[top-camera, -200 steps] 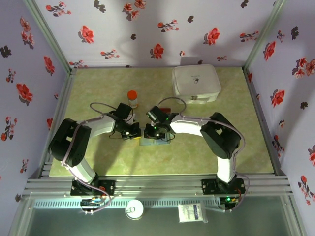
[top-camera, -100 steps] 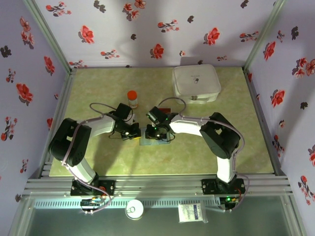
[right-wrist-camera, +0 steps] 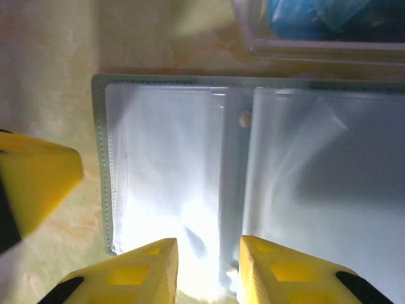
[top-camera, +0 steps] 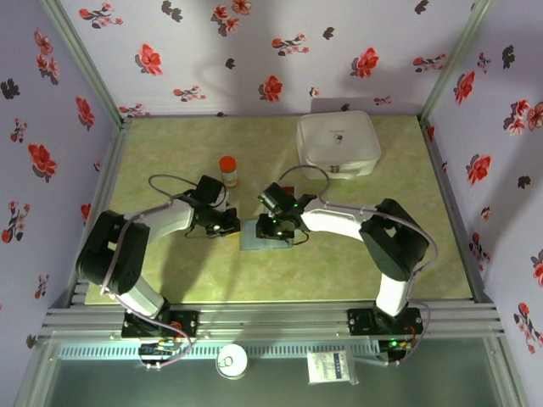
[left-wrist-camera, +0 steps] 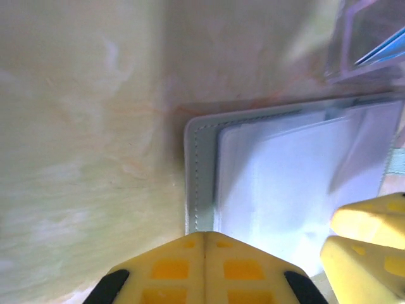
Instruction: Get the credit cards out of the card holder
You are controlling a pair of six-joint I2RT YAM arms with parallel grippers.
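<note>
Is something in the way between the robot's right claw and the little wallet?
No, nothing visible is in the way. The right gripper hangs straight over the open card holder, jaws a little apart just above it. The left gripper, shut, is at the holder's edge, off to one side.

No legible text in any view. White box (top-camera: 338,142) has a small dark mark on its lid, too small to read. Packet (top-camera: 332,367) on the front ledge carries blurred print; the round white disc (top-camera: 230,361) near it shows a ring-like mark.
</note>
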